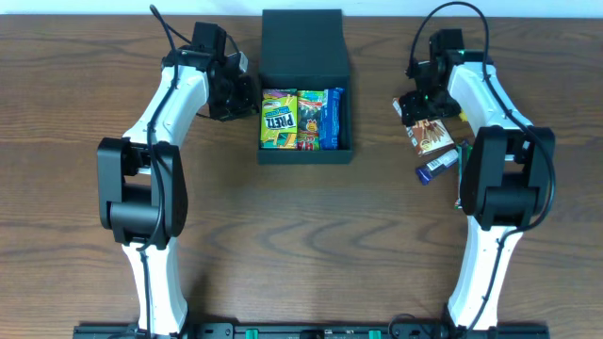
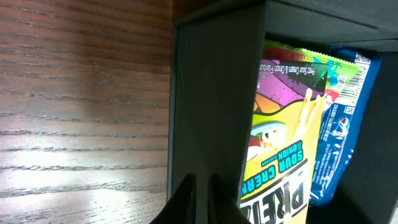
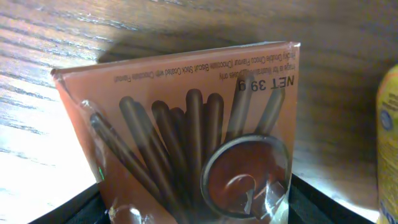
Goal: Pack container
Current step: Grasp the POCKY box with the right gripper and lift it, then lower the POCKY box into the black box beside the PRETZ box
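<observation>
At the top centre of the counter (image 1: pixel 311 245), overhead: the container (image 1: pixel 304 155) sits with its lid (image 1: pixel 301 42) flapped open toward the far edge.
Overhead, contents: a yellow Pretz packet (image 1: pixel 277 118), a green packet (image 1: pixel 309 118) and a blue packet (image 1: pixel 332 115) lie side by side, the blue one against the right wall.
Overhead, left jaws: at the container's left wall, touching it.
Overhead, right jaws: over a brown box (image 1: pixel 431 137), right of the container and apart from it; a dark blue packet (image 1: pixel 436 168) lies just beside the box.
Left wrist, container: its grey wall (image 2: pixel 214 93) rises just ahead, with the Pretz packet and blue packet behind.
Left wrist, left jaws: closed to a sliver, fingertips (image 2: pixel 183 202) in front of the wall's outer face.
Right wrist, brown box: printed with chocolate sticks, it fills the view.
Right wrist, right jaws: wide apart, one of the fingers (image 3: pixel 68 211) at each lower corner of the box; whether they press it I cannot tell.
Right wrist, right edge: a yellow packet (image 3: pixel 388 143), partly seen.
</observation>
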Robot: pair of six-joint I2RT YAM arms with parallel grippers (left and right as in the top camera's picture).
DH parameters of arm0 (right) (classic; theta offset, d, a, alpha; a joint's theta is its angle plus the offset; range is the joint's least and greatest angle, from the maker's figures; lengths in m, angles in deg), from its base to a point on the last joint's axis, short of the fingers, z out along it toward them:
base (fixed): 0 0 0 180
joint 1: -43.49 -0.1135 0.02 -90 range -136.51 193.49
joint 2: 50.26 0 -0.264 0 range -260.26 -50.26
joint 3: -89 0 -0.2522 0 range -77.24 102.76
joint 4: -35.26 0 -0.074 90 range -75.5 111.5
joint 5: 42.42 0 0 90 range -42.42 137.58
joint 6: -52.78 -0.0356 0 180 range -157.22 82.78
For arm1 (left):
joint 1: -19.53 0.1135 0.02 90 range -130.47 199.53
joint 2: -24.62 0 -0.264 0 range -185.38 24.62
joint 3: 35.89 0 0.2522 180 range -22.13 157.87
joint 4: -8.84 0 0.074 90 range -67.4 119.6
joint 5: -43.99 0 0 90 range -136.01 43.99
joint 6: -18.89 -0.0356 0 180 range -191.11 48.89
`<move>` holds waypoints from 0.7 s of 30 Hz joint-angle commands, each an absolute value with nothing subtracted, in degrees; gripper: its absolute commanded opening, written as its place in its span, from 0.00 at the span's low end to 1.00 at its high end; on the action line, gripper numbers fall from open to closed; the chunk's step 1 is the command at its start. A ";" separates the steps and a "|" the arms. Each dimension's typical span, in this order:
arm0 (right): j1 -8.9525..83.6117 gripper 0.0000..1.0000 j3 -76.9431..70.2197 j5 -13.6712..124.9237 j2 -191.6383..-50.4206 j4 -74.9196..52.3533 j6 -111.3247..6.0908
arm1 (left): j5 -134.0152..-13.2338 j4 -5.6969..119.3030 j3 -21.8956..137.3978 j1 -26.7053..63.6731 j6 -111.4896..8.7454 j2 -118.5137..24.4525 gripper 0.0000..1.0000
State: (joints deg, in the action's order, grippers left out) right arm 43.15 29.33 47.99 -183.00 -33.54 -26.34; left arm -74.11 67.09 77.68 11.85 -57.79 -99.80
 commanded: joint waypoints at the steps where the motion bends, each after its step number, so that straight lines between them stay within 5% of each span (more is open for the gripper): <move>1: 42.39 0.73 34.90 47.68 -183.64 -35.23 -30.39 | -73.49 67.79 77.27 13.66 -57.79 -100.63 0.09; 13: 33.87 0.69 57.89 47.57 -183.64 -49.92 -33.69 | -73.56 72.84 77.27 20.37 -59.60 -100.61 0.10; 21: 24.71 0.67 61.30 47.64 -183.68 -54.59 -52.40 | -73.71 74.50 77.31 21.12 -61.33 -100.61 0.10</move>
